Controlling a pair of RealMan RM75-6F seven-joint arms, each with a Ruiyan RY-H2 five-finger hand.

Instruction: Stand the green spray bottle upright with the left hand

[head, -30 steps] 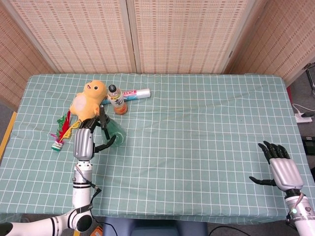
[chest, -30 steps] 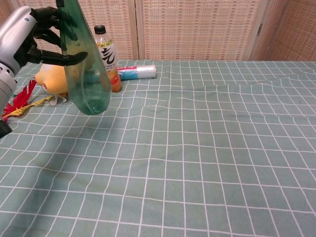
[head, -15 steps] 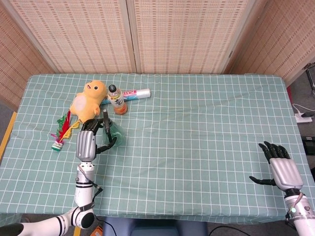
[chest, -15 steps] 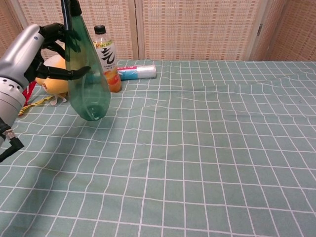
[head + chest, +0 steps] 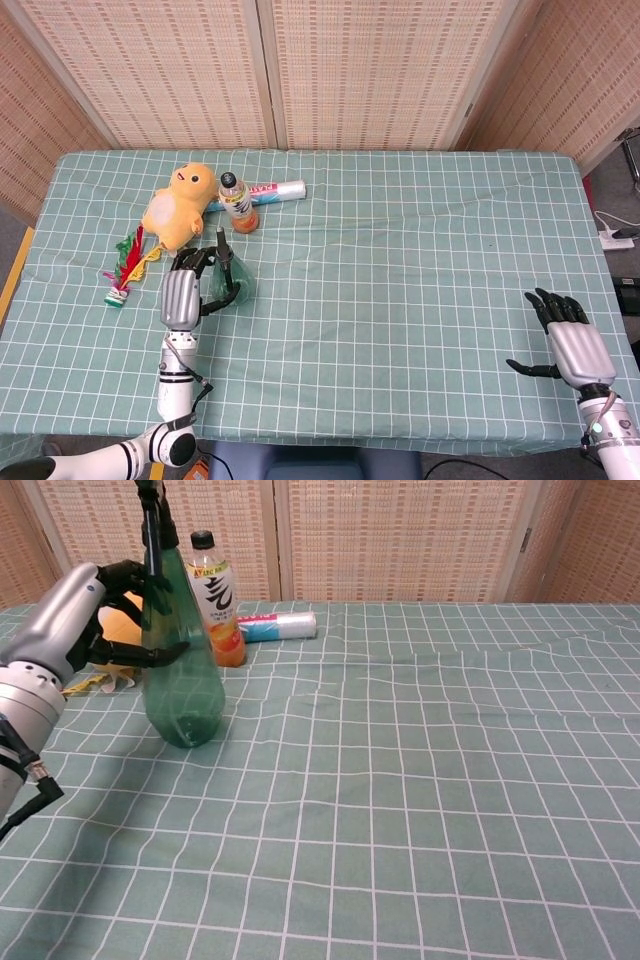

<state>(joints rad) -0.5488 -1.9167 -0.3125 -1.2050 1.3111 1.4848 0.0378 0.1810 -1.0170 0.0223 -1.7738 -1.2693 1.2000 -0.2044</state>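
Down comes the green spray bottle (image 5: 181,670), swung from a clear tilt with its base hanging off the cloth to very nearly straight up, and its rounded bottom now looks planted on the checked tablecloth (image 5: 420,780). Left hand (image 5: 95,620) is wrapped around the bottle's upper body, fingers curled in from the side, and it has come down along with the bottle. From the head camera the bottle (image 5: 232,278) sits just in front of the yellow plush toy (image 5: 178,208), near the left end of the table, with the left hand (image 5: 183,290) right against it.

Behind it, the drink bottle (image 5: 217,600) stands upright, a white tube (image 5: 277,627) lies flat beside that, and a red-and-green feathered toy (image 5: 123,268) rests off to the left. None of these have budged.

Right hand (image 5: 567,340) rests far across the table, fingers spread, holding nothing, exactly where it was.

So the hard part looks done: bottle vertical, base apparently down. I'd judge what remains is the release, and that's the delicate bit, since a tall narrow bottle can topple if the fingers drag it on the way out.
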